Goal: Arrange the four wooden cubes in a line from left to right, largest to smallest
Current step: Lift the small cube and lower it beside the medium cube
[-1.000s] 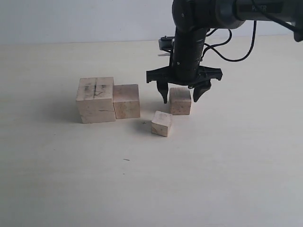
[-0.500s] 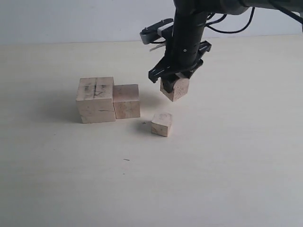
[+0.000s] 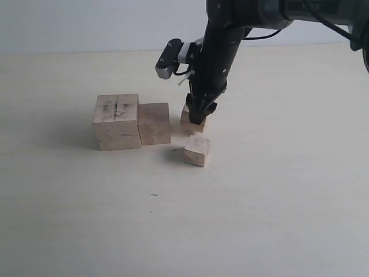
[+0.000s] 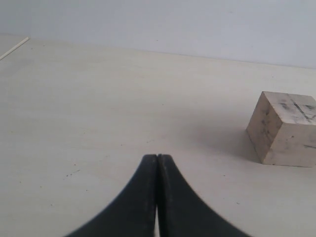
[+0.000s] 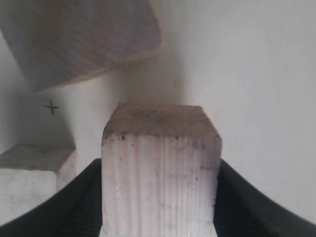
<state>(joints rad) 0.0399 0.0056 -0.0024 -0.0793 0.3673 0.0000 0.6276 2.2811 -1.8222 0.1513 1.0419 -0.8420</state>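
Lab-like robot test bench, bare pale tabletop [image 3: 277,219], plain wall [image 3: 86,23], black robot arm [image 3: 222,52]

A pale cream tabletop [image 3: 277,219] with faint wood grain fills nearly the whole scene, matte and evenly lit, and the soft shadows on it fall toward the left of the exterior view. Behind its far edge stands a plain, light blue-grey wall [image 3: 86,23]. A small dark speck [image 3: 154,195] marks the near surface.

largest cube [image 3: 116,121] pale wood with dark scribbles, right hand [image 3: 196,116] black, table [image 3: 277,202] cream.
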